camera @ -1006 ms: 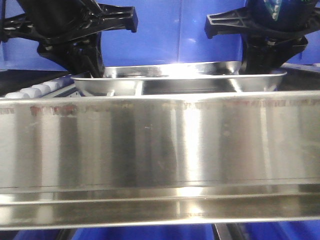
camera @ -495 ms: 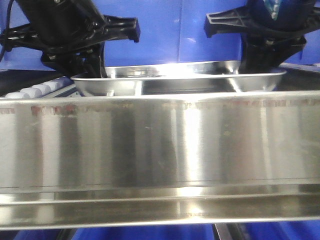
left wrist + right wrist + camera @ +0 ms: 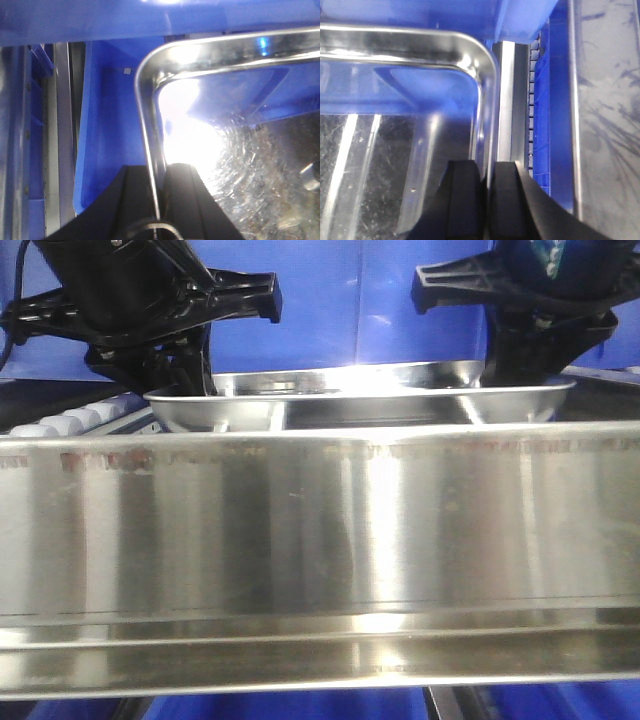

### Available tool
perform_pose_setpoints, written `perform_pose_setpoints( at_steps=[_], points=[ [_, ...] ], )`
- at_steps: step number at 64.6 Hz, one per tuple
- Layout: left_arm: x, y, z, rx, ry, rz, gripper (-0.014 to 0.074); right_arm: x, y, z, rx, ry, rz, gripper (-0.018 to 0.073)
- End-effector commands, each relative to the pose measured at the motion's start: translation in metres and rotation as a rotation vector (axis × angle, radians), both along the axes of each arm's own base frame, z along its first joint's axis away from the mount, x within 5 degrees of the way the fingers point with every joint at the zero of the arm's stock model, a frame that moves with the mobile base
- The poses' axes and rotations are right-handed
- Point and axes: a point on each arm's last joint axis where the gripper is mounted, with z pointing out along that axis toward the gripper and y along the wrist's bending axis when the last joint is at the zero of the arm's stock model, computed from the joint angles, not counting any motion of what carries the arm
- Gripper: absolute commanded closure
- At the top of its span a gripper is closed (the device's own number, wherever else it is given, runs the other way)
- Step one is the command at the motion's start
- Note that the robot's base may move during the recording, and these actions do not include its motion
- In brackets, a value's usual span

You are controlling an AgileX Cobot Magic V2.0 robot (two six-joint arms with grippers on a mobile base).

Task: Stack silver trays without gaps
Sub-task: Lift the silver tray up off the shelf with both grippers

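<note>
My left tool (image 3: 157, 200) and right tool (image 3: 485, 200) are each clamped on an end rim of the silver tray (image 3: 360, 405). It lies between them over the blue bin (image 3: 102, 130), long axis running arm to arm. I judge both arms must rise together.

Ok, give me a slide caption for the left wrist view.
Left gripper clamps the rolled rim of the silver tray near its corner, blue bin beyond.

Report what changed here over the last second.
The left gripper shifted slightly right and downward in the front view. The silver tray, the right gripper and the brushed-steel rail did not visibly move. Both grippers' jaws sit closed on the tray's side rims.
</note>
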Motion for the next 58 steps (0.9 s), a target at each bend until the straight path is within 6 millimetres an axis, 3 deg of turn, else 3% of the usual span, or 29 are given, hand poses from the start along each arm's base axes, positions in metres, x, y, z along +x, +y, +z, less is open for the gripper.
perform_pose_setpoints(
  at_steps=[1, 30, 51, 58],
  points=[
    [-0.003, -0.002, 0.012, -0.022, -0.056, -0.036, 0.0610, -0.002, -0.001, 0.015, 0.009, -0.080, 0.033, 0.0636],
    [-0.027, 0.021, 0.067, -0.084, -0.204, -0.038, 0.0610, -0.033, -0.018, 0.067, 0.068, -0.247, 0.026, 0.0636],
    [-0.053, 0.021, 0.099, -0.055, -0.364, -0.026, 0.0613, -0.042, -0.009, 0.073, 0.078, -0.268, 0.051, 0.0636],
    [-0.060, 0.017, 0.107, -0.003, -0.411, -0.002, 0.0613, -0.047, -0.004, 0.076, -0.020, -0.330, 0.019, 0.0636]
  ],
)
